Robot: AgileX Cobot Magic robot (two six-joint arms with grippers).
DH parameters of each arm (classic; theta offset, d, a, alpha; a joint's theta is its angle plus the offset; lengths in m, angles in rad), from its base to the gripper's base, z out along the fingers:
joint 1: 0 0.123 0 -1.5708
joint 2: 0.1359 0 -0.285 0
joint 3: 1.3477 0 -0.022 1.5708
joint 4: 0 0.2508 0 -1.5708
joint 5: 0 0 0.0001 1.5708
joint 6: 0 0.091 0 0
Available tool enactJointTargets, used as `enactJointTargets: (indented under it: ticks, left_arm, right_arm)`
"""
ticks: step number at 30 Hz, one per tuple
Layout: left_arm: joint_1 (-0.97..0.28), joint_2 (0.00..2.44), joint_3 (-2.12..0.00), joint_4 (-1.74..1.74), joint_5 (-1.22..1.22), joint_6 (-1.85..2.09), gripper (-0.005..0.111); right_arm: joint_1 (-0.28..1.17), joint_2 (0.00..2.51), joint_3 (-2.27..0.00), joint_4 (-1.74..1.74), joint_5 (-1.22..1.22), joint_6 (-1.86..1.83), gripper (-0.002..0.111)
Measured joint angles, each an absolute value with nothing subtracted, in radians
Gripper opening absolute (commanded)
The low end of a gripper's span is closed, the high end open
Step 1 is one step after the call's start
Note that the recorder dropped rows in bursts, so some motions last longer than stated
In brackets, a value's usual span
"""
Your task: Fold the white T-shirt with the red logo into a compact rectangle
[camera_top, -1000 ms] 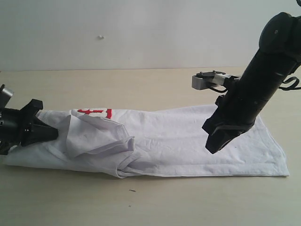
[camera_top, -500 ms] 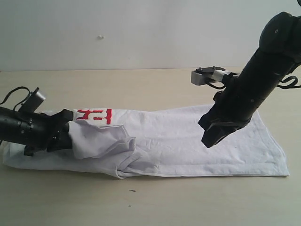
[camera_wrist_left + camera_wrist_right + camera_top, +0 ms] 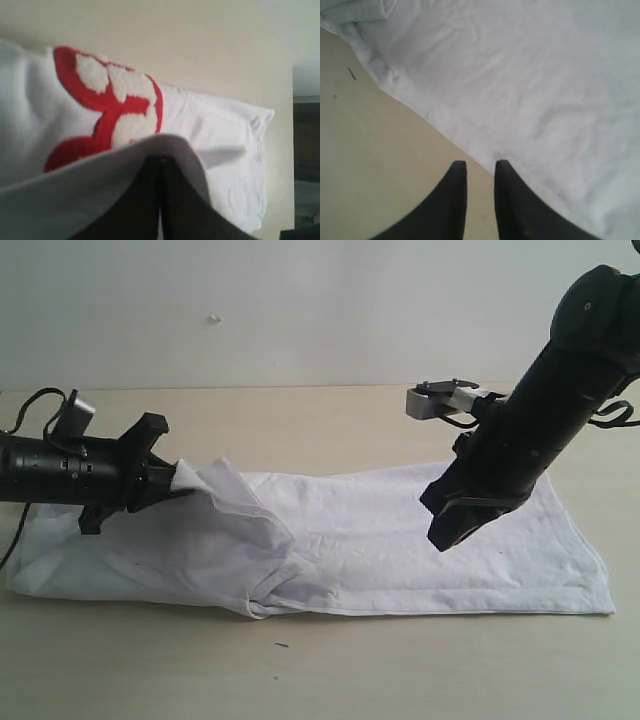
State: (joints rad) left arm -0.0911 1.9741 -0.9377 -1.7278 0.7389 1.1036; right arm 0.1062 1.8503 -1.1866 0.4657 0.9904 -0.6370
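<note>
The white T-shirt (image 3: 400,550) lies in a long band across the table. My left gripper (image 3: 178,480) is shut on a fold of its left part and holds that fold lifted off the cloth below. In the exterior view the raised fold hides the red logo. The left wrist view shows the red logo (image 3: 107,112) with fluffy white letters just beyond my left gripper (image 3: 160,162), with white fabric draped over the shut jaws. My right gripper (image 3: 442,538) hangs above the shirt's right half, open and empty. In the right wrist view my right gripper (image 3: 480,167) hovers over the shirt's (image 3: 530,75) edge.
The beige table (image 3: 300,420) runs back to a plain white wall (image 3: 300,300). A small dark speck (image 3: 281,645) lies on the table in front of the shirt. Bare tabletop (image 3: 370,150) shows beside the shirt's edge under the right gripper.
My left gripper has risen and moved right, pulling the gripped fold up and over so the red logo is now hidden in the exterior view. The right arm has barely moved.
</note>
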Motion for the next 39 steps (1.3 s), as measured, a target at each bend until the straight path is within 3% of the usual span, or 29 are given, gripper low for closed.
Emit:
enactJointTargets:
  ticks: [15, 22, 26, 33, 39]
  left_arm:
    - [-0.046, 2.043, -1.079, -1.736, 0.605, 1.051, 0.003]
    - [0.059, 2.006, -1.081, -1.606, 0.886, 1.106, 0.003]
    - [0.006, 2.006, -1.061, -1.521, 0.902, 1.102, 0.003]
    - [-0.146, 2.006, -1.018, -1.46, 0.638, 1.099, 0.003]
    - [-0.191, 2.006, -1.015, -1.375, 0.418, 1.088, 0.003]
  right_arm:
    - [0.106, 1.85, -1.187, 0.468, 0.962, -0.639, 0.022]
    - [0.106, 1.85, -1.187, 0.471, 0.919, -0.639, 0.022]
    - [0.106, 1.85, -1.187, 0.474, 0.917, -0.639, 0.022]
    - [0.106, 1.85, -1.187, 0.474, 0.955, -0.641, 0.022]
    - [0.106, 1.85, -1.187, 0.474, 0.972, -0.641, 0.022]
